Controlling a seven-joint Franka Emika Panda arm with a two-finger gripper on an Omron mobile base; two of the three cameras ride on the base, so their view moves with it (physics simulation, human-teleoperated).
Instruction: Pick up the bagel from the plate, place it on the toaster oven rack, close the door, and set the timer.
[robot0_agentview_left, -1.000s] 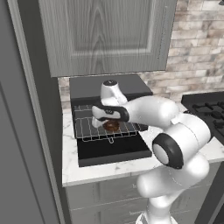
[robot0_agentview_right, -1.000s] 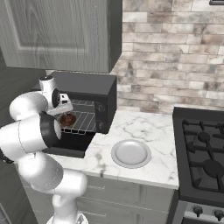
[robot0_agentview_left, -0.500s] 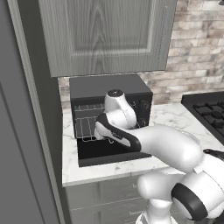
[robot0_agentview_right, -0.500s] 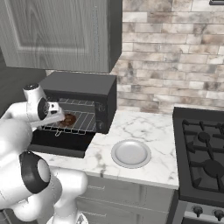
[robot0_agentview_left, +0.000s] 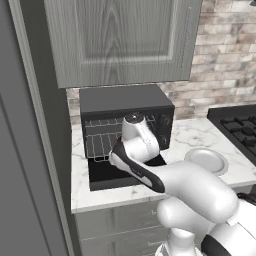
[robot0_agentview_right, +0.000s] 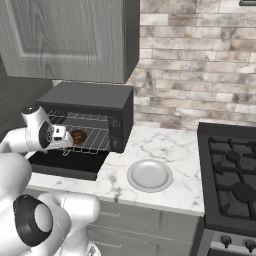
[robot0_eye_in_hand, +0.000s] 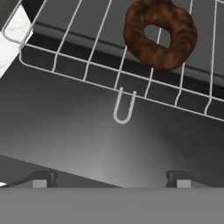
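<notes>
bagel (robot0_eye_in_hand: 160, 33) lies flat on the toaster oven rack (robot0_eye_in_hand: 100, 57), near the rack's front edge and a little to one side of its small front loop, free of the gripper. in the right base view the bagel (robot0_agentview_right: 78, 136) shows as a dark-brown ring on the wire grid inside the black oven (robot0_agentview_right: 90, 117). the door (robot0_eye_in_hand: 100, 144) hangs open and flat under the rack's front edge. the gripper (robot0_agentview_right: 64, 135) hovers just in front of the rack, over the open door, its jaws spread wide and holding nothing. the plate (robot0_agentview_right: 149, 175) sits bare on the marble counter (robot0_agentview_right: 165, 145), right of the oven and left of the stove (robot0_agentview_right: 230, 175), near the counter's front edge.
</notes>
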